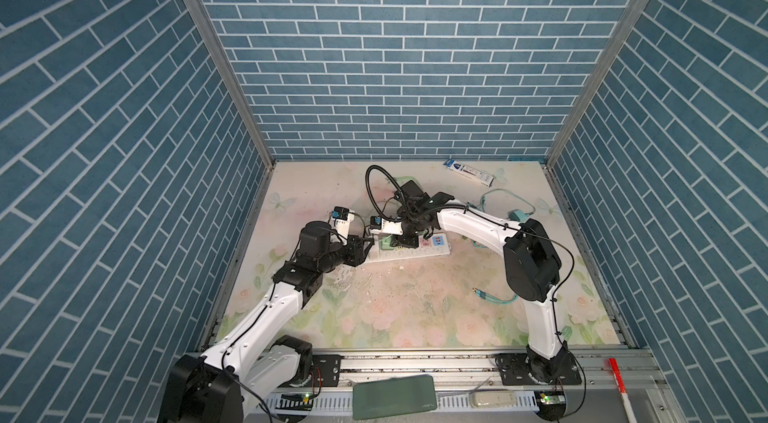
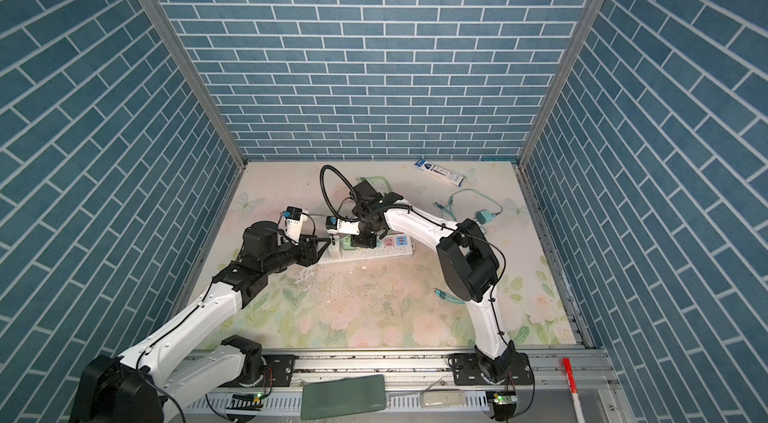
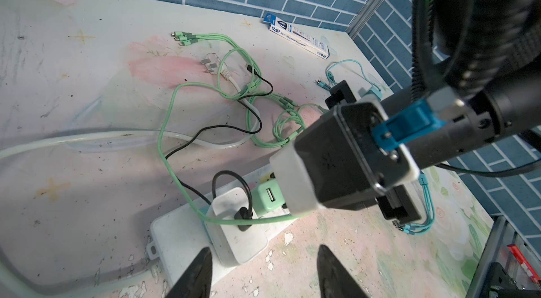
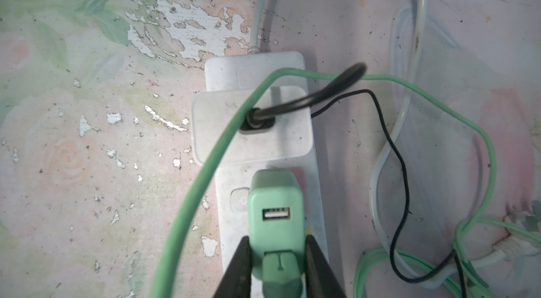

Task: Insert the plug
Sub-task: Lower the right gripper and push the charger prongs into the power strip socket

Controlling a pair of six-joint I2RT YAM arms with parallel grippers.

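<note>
Your right end effector (image 4: 275, 238) is pinching the green plug (image 4: 275, 202) by its sides. The plug stands on the strip (image 4: 254, 71), just beside the white adapter (image 4: 222, 123) (its prongs are hidden, so how deep they sit is unclear). You look to be at the seating step. Next, push straight down with the plug upright, minding the green cable (image 4: 205, 170) looped over it. Your left end effector (image 3: 263, 249), spread and empty, hovers by the strip's end and could steady the strip on the tabletop (image 4: 73, 164).
</note>
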